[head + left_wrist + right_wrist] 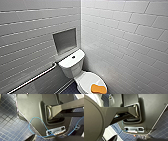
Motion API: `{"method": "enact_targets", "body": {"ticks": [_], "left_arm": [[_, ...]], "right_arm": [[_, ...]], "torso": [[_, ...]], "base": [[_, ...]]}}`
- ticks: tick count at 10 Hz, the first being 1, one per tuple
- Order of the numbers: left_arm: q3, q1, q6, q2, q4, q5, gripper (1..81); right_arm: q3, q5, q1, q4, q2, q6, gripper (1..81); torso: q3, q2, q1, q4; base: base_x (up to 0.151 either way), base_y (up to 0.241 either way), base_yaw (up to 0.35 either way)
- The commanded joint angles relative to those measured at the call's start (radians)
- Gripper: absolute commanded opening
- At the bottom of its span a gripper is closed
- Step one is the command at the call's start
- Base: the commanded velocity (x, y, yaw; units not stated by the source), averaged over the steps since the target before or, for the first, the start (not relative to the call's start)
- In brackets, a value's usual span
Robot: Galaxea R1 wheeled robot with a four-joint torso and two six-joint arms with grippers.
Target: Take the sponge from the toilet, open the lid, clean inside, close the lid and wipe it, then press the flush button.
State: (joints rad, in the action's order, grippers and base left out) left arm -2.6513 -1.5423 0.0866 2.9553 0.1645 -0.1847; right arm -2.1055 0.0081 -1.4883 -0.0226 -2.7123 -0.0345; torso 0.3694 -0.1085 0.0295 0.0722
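Orange against white: in the head view the small, rounded-rectangle sponge [98, 88] lies flat on the glossy white oval plastic lid [87, 78]. The lid is shut over the bowl of the white ceramic toilet [71, 71]. The sponge sits on the front part of the lid, the end away from the tank, with its long axis running across the lid rather than along it. Behind it the small round dark flush button [73, 57] sits in the middle of the tank top. A metal grab rail [32, 79] slants along the white-tiled wall [25, 30] on the left, below a square grey recess [65, 40]. The sponge lies ahead of me and low, a little right of the middle of this view, so I judge my right arm the nearer one. I also judge that a grip across its short, pinched sides would suit. In the left wrist view a thin blue cable [37, 118] loops over my own dark plate, with dark blue small-square floor tiles [7, 119] beneath. My left pincer [30, 138] is a dark shape at the picture's edge, and I cannot tell whether it is spread or pressed together. The right wrist view shows the same tiled floor past my plate and bar. My right pincer [113, 138] is just as hard to read, so I cannot tell its state either.
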Motion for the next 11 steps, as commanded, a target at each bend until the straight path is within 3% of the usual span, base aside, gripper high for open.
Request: {"method": "enact_targets", "body": {"ticks": [1,2,7,8,11], "left_arm": [[0.007,-0.023,-0.002,-0.011,0.006,-0.001,81.1],[0.005,-0.029,-0.002,-0.014,0.006,0.001,81.1],[0.007,-0.035,-0.002,-0.007,0.006,0.008,81.1],[0.007,-0.040,-0.002,-0.004,0.006,0.010,81.1],[0.007,-0.057,-0.002,0.007,-0.002,0.001,81.1]], "right_arm": [[0.205,-0.059,0.067,0.004,0.176,-0.010,81.1],[0.233,-0.060,0.100,0.015,0.207,-0.031,81.1],[0.256,-0.059,0.228,0.030,0.274,-0.093,81.1],[0.254,-0.059,0.245,0.032,0.277,-0.093,81.1],[0.239,-0.060,0.300,0.032,0.282,-0.116,81.1]], "torso": [[0.069,-0.097,0.063,0.000],[0.086,-0.125,0.080,0.000],[0.256,-0.302,0.191,0.000],[0.229,-0.339,0.216,0.000],[0.248,-0.430,0.273,0.000]], "base": [[0.000,0.000,0.000],[0.000,0.000,0.000],[0.000,0.000,0.000],[0.000,0.000,0.000],[0.000,0.000,0.000]]}}
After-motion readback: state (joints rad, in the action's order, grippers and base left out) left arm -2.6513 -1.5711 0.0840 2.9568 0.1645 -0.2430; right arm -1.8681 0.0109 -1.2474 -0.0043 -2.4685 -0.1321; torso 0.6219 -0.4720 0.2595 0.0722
